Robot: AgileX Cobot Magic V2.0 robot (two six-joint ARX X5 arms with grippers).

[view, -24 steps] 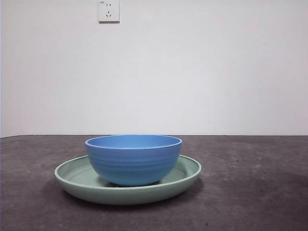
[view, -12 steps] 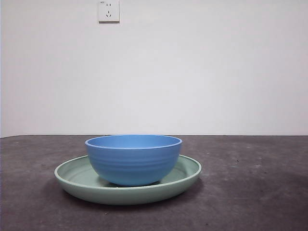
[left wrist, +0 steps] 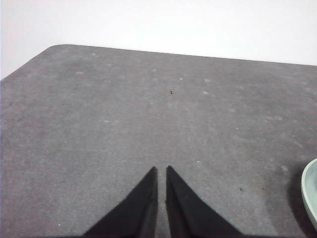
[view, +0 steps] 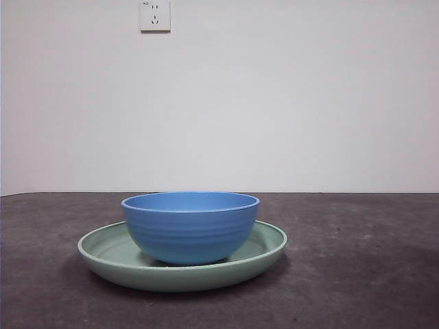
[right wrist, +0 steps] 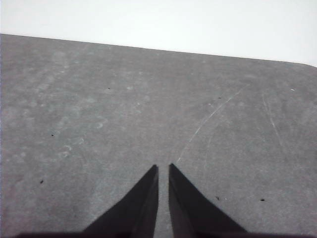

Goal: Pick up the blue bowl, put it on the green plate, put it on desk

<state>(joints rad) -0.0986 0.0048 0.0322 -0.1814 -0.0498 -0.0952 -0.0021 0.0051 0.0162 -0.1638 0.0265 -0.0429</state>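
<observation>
On plate: bowl | both hands nearly closed, empty, over worktop | next: lift bowl onto worktop

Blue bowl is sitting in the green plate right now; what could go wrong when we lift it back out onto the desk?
1. The blue bowl has a smooth curved wall; a rim pinch may slip.
2. The green plate lies loose on the desk and could shift during the grasp.
</observation>
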